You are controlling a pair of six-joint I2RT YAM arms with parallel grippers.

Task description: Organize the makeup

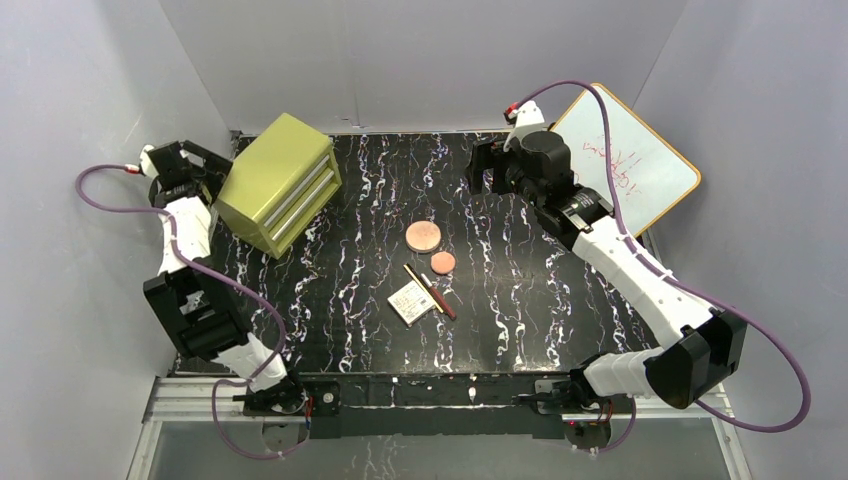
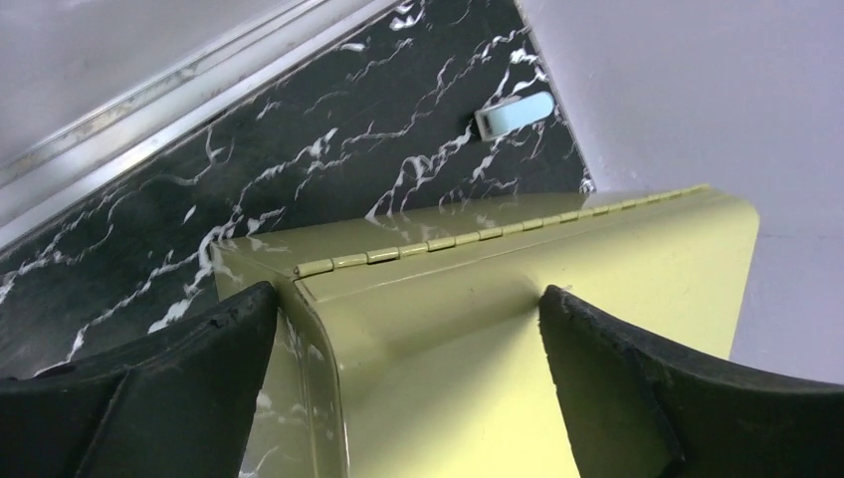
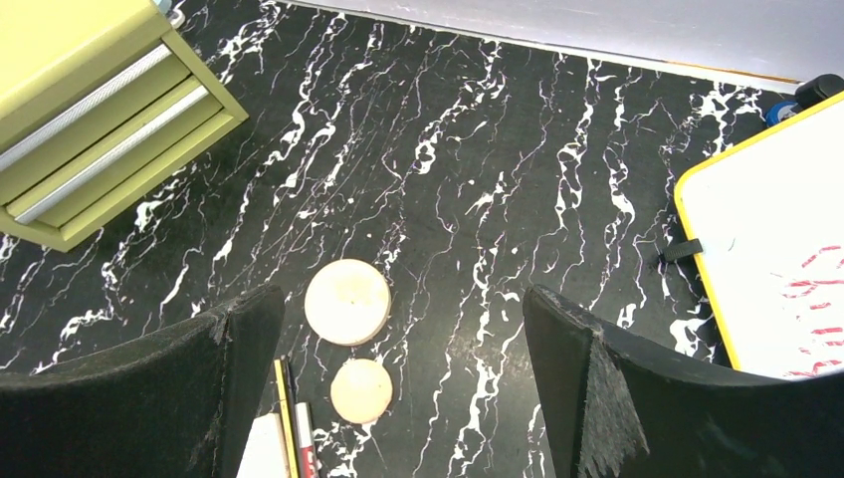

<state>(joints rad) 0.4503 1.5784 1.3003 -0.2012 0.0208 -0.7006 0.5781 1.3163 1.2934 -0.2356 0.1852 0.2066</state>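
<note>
On black marbled table (image 1: 520, 310), centre: makeup (image 1: 412, 302) clustered, well apart from drawer box (image 1: 275, 180). Steady it with wide-open left gripper (image 2: 408, 304) straddling its hinged rear corner; hold wide-open right gripper (image 3: 400, 294) high, well to the right of larger disc (image 3: 346, 301).

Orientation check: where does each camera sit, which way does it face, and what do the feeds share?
Top external: above and behind the bases, looking down on the table; left arm by the drawer box, right arm stretched far.
Left wrist: on the left arm, aimed at the drawer box's hinged edge; its open jaws either side.
Right wrist: on the right arm, facing down on the larger disc, smaller disc, drawer box and whiteboard; open jaws at bottom.
Shared: drawer box in all three.
</note>
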